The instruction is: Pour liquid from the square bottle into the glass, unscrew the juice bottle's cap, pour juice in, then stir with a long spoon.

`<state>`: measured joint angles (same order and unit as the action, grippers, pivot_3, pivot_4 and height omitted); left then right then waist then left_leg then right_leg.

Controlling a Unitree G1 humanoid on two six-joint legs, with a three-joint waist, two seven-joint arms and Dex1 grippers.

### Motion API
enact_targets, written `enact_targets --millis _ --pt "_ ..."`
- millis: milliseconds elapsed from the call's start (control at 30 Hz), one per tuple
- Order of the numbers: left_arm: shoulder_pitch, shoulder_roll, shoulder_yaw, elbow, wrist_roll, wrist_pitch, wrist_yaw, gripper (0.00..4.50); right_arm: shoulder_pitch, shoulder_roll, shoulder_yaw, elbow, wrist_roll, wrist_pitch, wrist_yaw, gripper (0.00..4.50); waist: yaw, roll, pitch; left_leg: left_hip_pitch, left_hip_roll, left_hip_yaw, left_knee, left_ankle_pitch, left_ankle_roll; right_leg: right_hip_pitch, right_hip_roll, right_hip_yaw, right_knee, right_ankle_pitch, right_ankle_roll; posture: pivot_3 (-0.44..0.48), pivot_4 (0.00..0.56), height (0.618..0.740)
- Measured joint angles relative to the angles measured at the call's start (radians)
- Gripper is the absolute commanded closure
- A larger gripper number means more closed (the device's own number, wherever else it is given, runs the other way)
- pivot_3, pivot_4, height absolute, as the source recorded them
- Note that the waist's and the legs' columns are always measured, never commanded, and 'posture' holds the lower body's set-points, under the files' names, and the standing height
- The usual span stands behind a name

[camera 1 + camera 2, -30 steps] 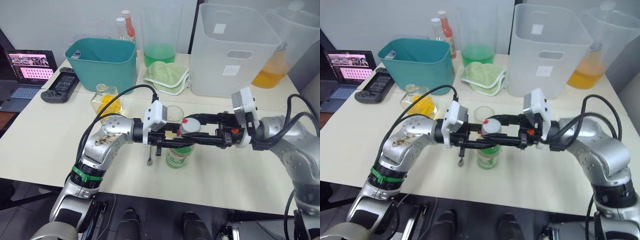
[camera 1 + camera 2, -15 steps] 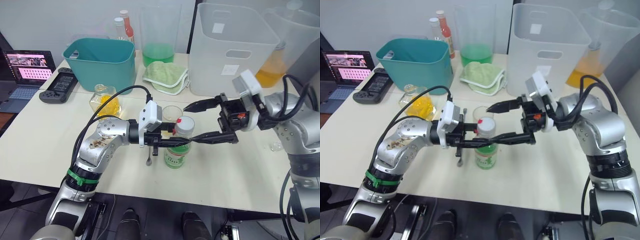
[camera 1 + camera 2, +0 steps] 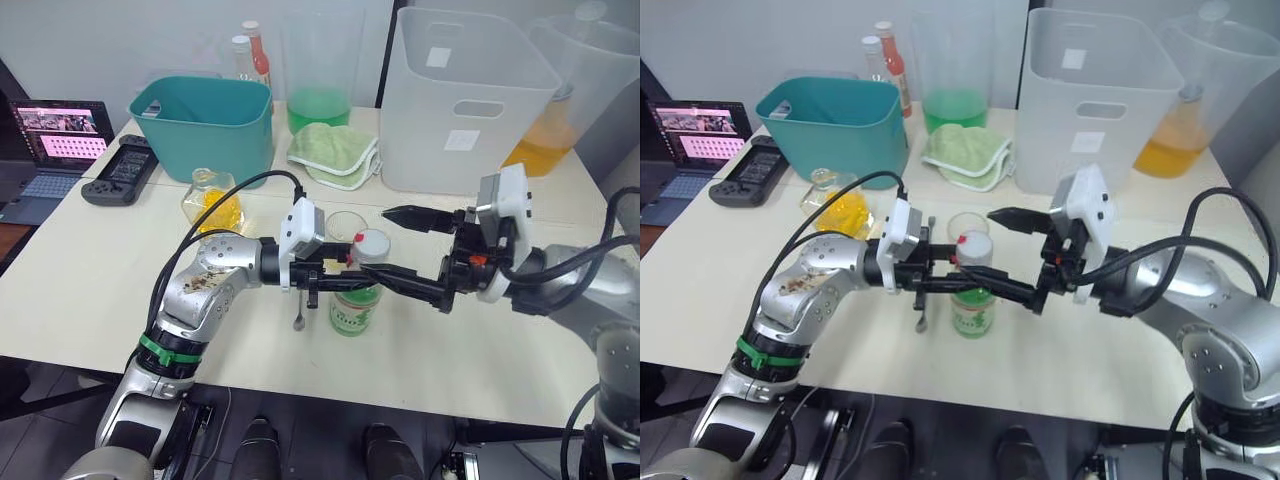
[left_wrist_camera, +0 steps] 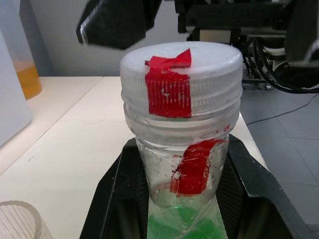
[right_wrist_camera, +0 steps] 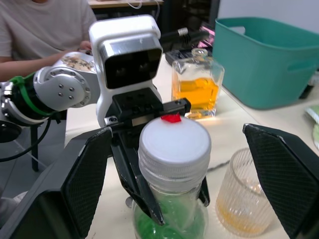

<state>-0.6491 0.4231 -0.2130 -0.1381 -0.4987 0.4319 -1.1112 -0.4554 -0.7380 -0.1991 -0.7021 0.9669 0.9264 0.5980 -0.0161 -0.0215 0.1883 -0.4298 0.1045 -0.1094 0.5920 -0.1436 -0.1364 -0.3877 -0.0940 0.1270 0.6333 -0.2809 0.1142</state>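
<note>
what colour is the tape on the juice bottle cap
Red tape on the white cap, clearest in the left wrist view.

Glass (image 3: 347,226) crowds juice bottle (image 3: 357,295); right side apparently open.

Teal bin (image 3: 205,122), white bin (image 3: 470,100), green cloth (image 3: 335,153), laptop (image 3: 52,140), black controller (image 3: 122,170), orange-liquid pitcher (image 3: 560,110), all on the tabletop (image 3: 80,270)
</note>
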Motion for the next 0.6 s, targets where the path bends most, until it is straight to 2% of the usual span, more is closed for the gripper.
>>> enact_targets --millis 267,300,367,500,533,600 --pt "-0.015 -0.019 -0.005 0.032 0.005 -0.013 -0.018 3.15 0.018 0.023 0.008 -0.027 0.028 0.0 -0.123 0.03 0.003 0.0 0.0 0.0 0.0 0.0 0.0 0.0 0.0 0.0 0.0 0.0 -0.001 0.0 0.0 0.0 0.15 0.734" --pt "-0.016 -0.019 -0.006 0.033 0.005 -0.013 -0.019 3.15 0.019 0.025 0.014 -0.028 0.032 0.0 -0.129 0.56 0.003 0.0 0.0 0.0 0.0 0.0 0.0 0.0 0.0 0.0 0.0 0.0 -0.001 0.0 0.0 0.0 0.15 0.734" --pt "-0.016 -0.019 -0.006 0.033 0.005 -0.013 -0.019 3.15 0.025 0.042 0.027 -0.034 0.038 -0.001 -0.147 1.12 0.003 0.0 0.0 0.0 0.0 0.0 0.0 0.0 0.0 0.0 0.0 0.0 -0.001 0.0 0.0 0.0 0.15 0.734" --pt "-0.016 -0.018 -0.005 0.032 0.005 -0.013 -0.018 3.15 0.03 0.047 0.04 -0.036 0.04 -0.003 -0.154 2.54 0.003 0.0 0.0 0.0 0.0 0.0 0.0 0.0 0.0 0.0 0.0 0.0 -0.001 0.0 0.0 0.0 0.15 0.734" --pt "-0.016 -0.018 -0.005 0.032 0.005 -0.013 -0.018 3.15 0.03 0.046 0.041 -0.036 0.04 -0.004 -0.151 2.79 0.003 0.0 0.0 0.0 0.0 0.0 0.0 0.0 0.0 0.0 0.0 0.0 -0.001 0.0 0.0 0.0 0.15 0.734" --pt "-0.014 -0.017 -0.005 0.029 0.005 -0.012 -0.017 3.15 0.03 0.044 0.044 -0.032 0.039 -0.008 -0.138 2.82 0.002 0.0 0.0 0.0 0.0 0.0 0.0 0.0 0.0 0.0 0.0 0.0 -0.001 0.0 0.0 0.0 0.15 0.734"
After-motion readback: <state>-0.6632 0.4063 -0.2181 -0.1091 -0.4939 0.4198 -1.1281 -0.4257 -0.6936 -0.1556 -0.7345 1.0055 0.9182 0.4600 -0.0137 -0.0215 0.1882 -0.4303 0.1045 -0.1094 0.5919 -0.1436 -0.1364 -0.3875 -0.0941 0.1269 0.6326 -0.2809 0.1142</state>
